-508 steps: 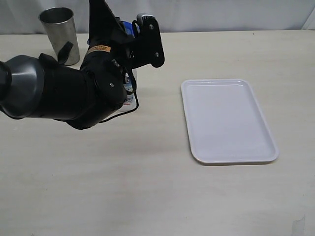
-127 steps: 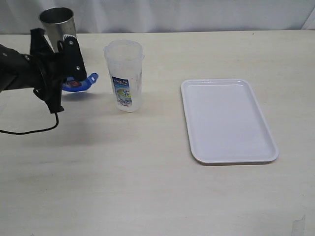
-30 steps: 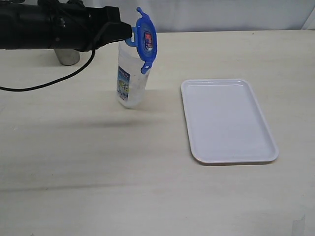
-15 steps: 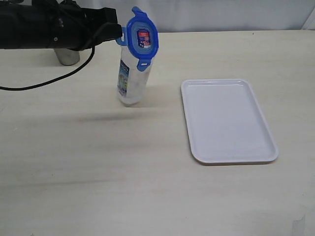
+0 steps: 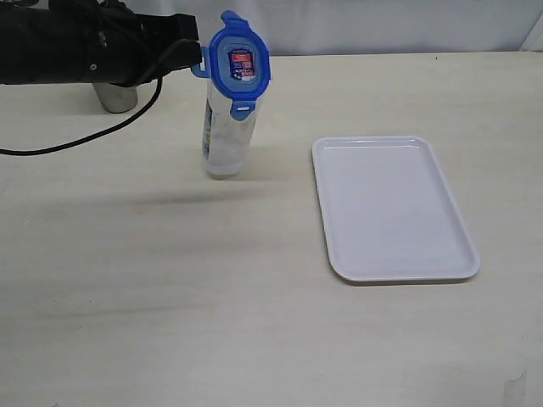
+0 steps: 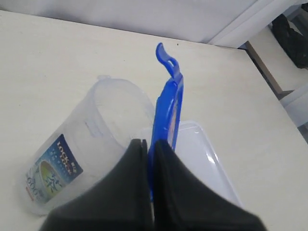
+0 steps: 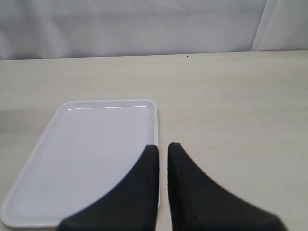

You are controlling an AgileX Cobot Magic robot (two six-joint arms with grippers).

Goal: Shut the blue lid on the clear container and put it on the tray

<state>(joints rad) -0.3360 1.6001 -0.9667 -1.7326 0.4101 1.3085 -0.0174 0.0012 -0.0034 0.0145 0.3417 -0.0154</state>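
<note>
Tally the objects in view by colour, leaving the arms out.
Blue: 1, the blue lid
Clear: 1, the clear container
White: 1, the tray
Grey metal: 1, the steel cup, only its lower part showing
Total: 4

Left gripper (image 6: 150, 144), pinched on the blue lid (image 5: 240, 66): lid stands on edge just ahead of the tips. Clear container (image 5: 227, 140) right beneath it bars a straight drop. Steel cup (image 5: 114, 97) behind the arm, close. Black cable (image 5: 85, 140) sags under the arm. Beyond the lid there is open counter (image 5: 254, 322), then the tray (image 5: 390, 212).

Right gripper (image 7: 162, 147), jaws together: tray's flat bed ahead and to one side, bare counter to the other.
</note>
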